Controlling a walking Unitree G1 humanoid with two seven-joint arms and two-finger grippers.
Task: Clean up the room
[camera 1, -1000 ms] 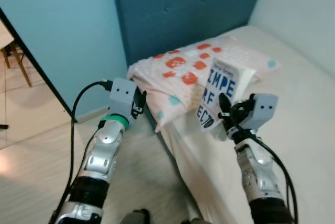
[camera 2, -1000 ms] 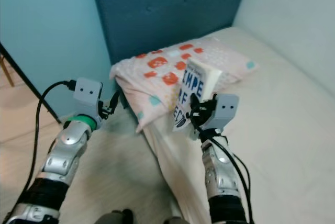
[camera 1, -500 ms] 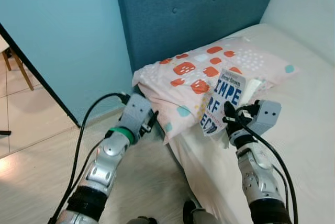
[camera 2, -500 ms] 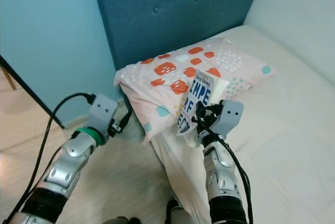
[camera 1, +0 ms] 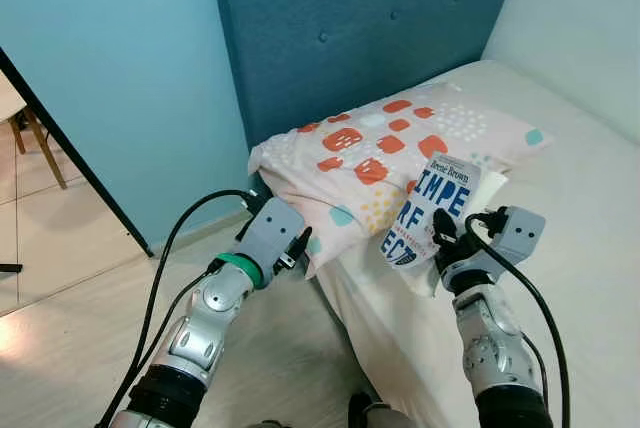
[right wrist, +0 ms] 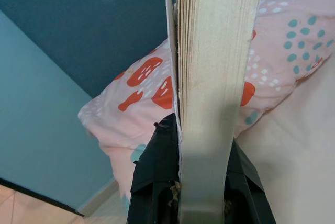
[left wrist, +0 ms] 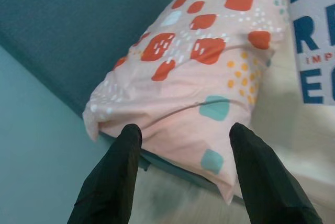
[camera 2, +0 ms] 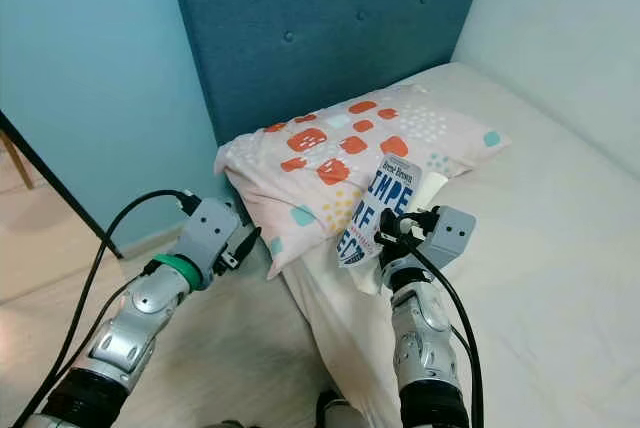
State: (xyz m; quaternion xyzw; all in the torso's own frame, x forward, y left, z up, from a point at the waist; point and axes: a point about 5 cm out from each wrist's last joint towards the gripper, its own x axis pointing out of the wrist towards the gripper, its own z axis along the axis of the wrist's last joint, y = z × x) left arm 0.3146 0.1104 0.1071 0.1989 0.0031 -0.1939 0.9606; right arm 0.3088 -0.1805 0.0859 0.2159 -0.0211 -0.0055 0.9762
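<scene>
Two fingers clamping book (upright), pillow overhanging bed edge

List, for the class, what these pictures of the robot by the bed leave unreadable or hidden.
- Book: the right gripper covers part of the front cover's right side; the left wrist view's edge crops it.
- Book's back cover: faces away in the eye views.
- Pillow: its underside is hidden against the bed.
- Left gripper: finger bases cut off by the wrist view's edge.

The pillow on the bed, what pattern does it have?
The pillow is pale pink with orange-red blotches, teal patches and small dots, clearest in the left eye view.
</scene>
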